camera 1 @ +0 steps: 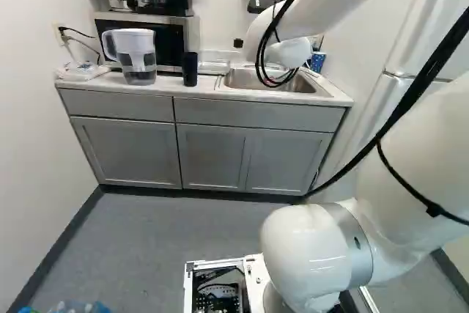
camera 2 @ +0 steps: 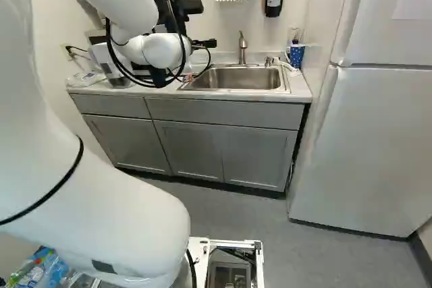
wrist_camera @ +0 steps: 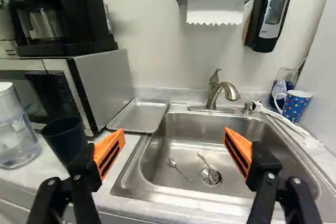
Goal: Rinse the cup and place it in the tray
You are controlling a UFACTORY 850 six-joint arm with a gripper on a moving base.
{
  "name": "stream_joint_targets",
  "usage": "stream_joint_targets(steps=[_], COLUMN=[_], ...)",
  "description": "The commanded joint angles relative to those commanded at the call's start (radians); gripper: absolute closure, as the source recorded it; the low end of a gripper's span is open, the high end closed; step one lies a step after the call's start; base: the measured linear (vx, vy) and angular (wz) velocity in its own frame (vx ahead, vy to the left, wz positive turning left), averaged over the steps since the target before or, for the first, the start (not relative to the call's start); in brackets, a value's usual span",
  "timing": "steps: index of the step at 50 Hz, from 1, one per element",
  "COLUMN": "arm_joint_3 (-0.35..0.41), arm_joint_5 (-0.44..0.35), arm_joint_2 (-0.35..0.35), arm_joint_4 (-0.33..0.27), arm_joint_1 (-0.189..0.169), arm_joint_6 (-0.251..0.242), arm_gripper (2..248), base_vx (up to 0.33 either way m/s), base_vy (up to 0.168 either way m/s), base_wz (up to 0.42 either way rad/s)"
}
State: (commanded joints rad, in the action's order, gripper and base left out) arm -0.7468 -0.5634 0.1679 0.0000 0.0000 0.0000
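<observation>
My gripper (camera 2: 202, 43), partly hidden by the arm, is over the counter left of the sink in the right base view. In the wrist view the gripper (wrist_camera: 174, 136) stands wide open, nothing between its orange pads. A dark cup (wrist_camera: 62, 136) stands upright on the counter, partly covered by one finger and outside the gap; the left base view shows this cup (camera 1: 190, 69) right of the pitcher. Beyond the fingers, the flat metal tray (wrist_camera: 139, 116) lies between microwave and sink and holds nothing. The sink (wrist_camera: 176, 153) with its faucet (wrist_camera: 218, 90) is ahead.
A water pitcher (camera 1: 136, 56) stands beside the cup, before the microwave (wrist_camera: 100, 82) with a coffee maker (wrist_camera: 63, 14) on top. Two spoons (wrist_camera: 179, 169) lie in the sink. A dotted mug (wrist_camera: 296, 104) and a clear container are by the far wall. A fridge (camera 2: 364, 146) stands right.
</observation>
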Motion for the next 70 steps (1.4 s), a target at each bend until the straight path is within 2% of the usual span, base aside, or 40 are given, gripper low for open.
stream_joint_targets(steps=[70], arm_joint_3=[0.0], arm_joint_5=[0.0], arm_joint_2=[0.0], arm_joint_4=[0.0], arm_joint_1=[0.0], arm_joint_6=[0.0], arm_gripper=[3], base_vx=[0.088], base_vy=[-0.067], base_wz=[0.008])
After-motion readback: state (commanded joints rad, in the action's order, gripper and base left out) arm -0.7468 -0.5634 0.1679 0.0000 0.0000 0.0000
